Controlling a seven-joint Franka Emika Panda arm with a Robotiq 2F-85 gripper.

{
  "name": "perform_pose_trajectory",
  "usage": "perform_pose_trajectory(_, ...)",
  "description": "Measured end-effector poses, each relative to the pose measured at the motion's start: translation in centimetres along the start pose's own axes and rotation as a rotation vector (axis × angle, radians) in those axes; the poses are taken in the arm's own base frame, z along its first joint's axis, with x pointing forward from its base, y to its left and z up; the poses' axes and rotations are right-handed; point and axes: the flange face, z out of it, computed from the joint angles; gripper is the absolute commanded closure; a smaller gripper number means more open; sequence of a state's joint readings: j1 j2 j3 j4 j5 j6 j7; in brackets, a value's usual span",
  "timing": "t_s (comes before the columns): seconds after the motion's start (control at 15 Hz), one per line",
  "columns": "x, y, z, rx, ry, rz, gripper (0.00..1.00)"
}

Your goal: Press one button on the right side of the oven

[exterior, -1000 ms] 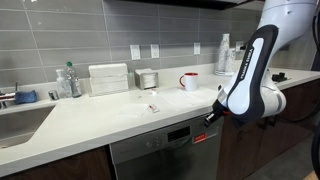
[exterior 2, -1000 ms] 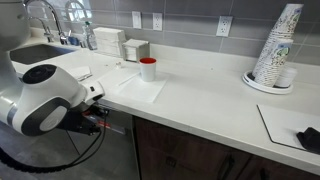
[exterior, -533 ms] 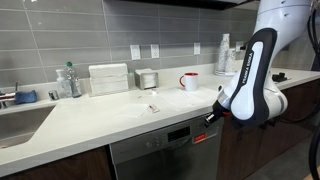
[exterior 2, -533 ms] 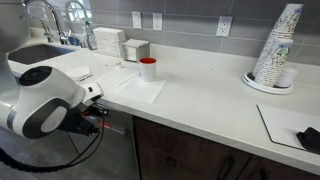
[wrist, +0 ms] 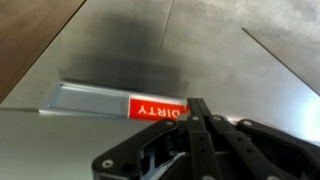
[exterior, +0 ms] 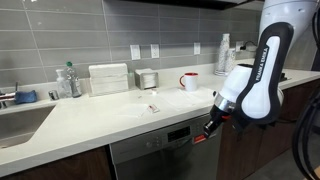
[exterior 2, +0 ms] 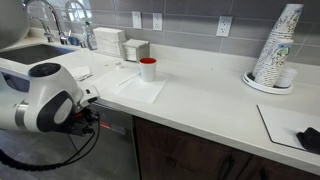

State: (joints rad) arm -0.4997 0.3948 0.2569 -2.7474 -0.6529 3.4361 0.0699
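Observation:
The dishwasher [exterior: 160, 155] is a stainless-steel-fronted appliance under the white counter, with a dark control strip [exterior: 165, 134] along its top edge. My gripper [exterior: 211, 127] hangs in front of its upper right corner, just below the counter edge; it also shows in an exterior view [exterior 2: 94, 120]. In the wrist view the fingers [wrist: 198, 108] are pressed together and point at the steel front [wrist: 120, 50], their tip at the right end of a red "DIRTY" tag [wrist: 153, 108] on a silver strip. No buttons or red display show in the wrist view.
The white counter [exterior: 110, 115] carries a white mug with a red rim [exterior: 189, 81], bottles [exterior: 66, 80], a napkin box [exterior: 108, 78] and stacked cups [exterior 2: 277, 45]. A sink [exterior: 15, 120] lies at one end. Dark wooden cabinet doors [exterior 2: 200, 155] flank the dishwasher.
The arm has shifted a little and the gripper has dropped slightly lower in front of the dishwasher's right end. The fingers stay together.

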Motion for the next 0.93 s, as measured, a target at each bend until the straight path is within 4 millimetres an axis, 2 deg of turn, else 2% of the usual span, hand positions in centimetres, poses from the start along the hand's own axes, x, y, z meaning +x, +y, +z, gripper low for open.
perform_pose_trajectory(0.2,-1.5,-0.4,0.3,0.012,-0.150,0.022,1.00)
perform_pose_trajectory(0.27,-1.8,-0.3,0.3,0.010,-0.185,0.036,0.74)
perform_pose_trajectory(0.33,-2.0,-0.1,0.2,0.008,-0.209,0.052,0.72)
perform_pose_trajectory(0.47,-2.0,0.6,-0.3,0.005,-0.234,0.085,0.60)
perform_pose_trajectory(0.73,-0.8,2.3,-2.3,-0.001,-0.236,0.206,0.30)
perform_pose_trajectory(0.93,0.3,2.6,-3.9,0.002,-0.267,0.296,0.08)
